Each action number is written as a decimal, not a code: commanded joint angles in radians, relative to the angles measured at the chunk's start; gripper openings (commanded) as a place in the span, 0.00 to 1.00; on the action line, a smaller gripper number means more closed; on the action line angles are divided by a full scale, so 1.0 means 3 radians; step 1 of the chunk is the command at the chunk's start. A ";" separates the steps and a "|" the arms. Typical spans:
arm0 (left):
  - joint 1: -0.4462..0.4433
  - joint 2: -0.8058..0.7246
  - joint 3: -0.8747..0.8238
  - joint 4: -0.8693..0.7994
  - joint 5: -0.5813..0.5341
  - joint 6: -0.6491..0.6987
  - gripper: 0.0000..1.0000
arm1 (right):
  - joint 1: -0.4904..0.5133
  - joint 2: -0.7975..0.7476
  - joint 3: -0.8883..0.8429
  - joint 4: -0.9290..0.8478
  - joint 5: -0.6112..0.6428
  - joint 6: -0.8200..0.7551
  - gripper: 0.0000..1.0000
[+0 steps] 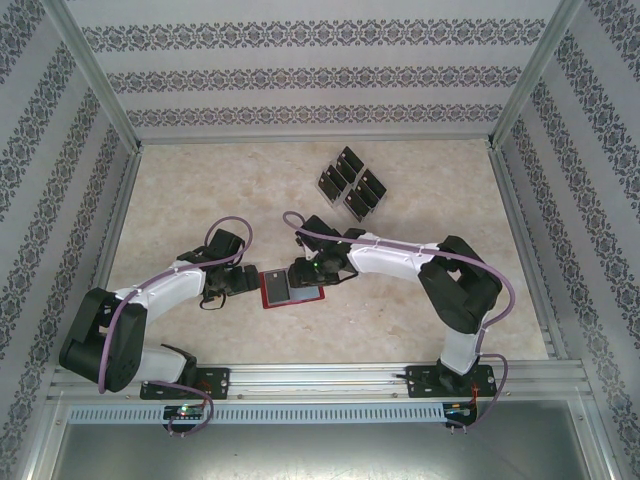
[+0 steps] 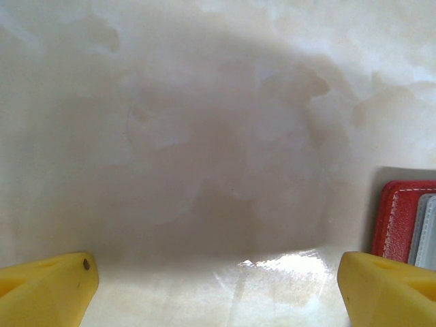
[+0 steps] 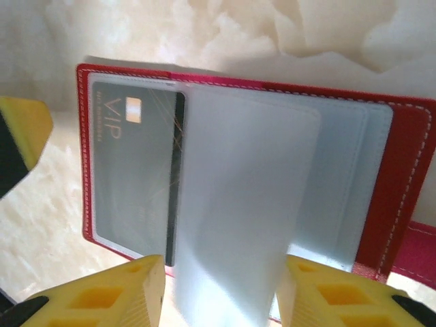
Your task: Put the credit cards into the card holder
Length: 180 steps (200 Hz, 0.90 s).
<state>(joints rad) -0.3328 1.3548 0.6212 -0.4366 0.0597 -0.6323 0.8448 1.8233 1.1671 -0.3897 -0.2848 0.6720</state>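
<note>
The red card holder point(image 1: 290, 288) lies open on the table between both grippers. In the right wrist view the card holder point(image 3: 405, 170) shows clear sleeves, and one dark credit card point(image 3: 133, 177) marked VIP sits in the left sleeve. A loose clear sleeve page stands up between the fingers of my right gripper point(image 3: 221, 266), with a thin gap at the left finger. My right gripper point(image 1: 305, 272) hovers over the holder's top edge. My left gripper point(image 1: 247, 280) is wide open just left of the card holder point(image 2: 402, 218), holding nothing. More black credit cards point(image 1: 350, 165) stand at the back.
The other cards stand in a clear slotted rack point(image 1: 358, 200) at the back centre. Patterned walls and metal posts point(image 1: 95, 80) enclose the table. Bare marbled tabletop point(image 1: 200, 190) lies left of the rack.
</note>
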 commanded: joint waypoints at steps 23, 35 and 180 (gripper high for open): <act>0.0027 -0.0127 -0.0042 0.0095 -0.0053 0.0037 0.94 | 0.0090 -0.0152 0.0163 0.0081 -0.0133 0.0099 0.47; 0.0083 -0.0215 -0.0031 0.0034 -0.0087 0.0062 0.94 | 0.0098 -0.0130 0.0192 0.0109 -0.0167 0.0111 0.47; 0.0688 -0.0781 0.0263 -0.0547 0.0050 0.0287 0.94 | 0.0253 0.0770 0.0753 0.0156 -0.0526 0.0119 0.48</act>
<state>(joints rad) -0.1360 1.1450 0.6804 -0.5350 0.0608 -0.5709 0.9142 2.0407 1.3621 -0.3466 -0.4171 0.7040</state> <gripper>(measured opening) 0.944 0.482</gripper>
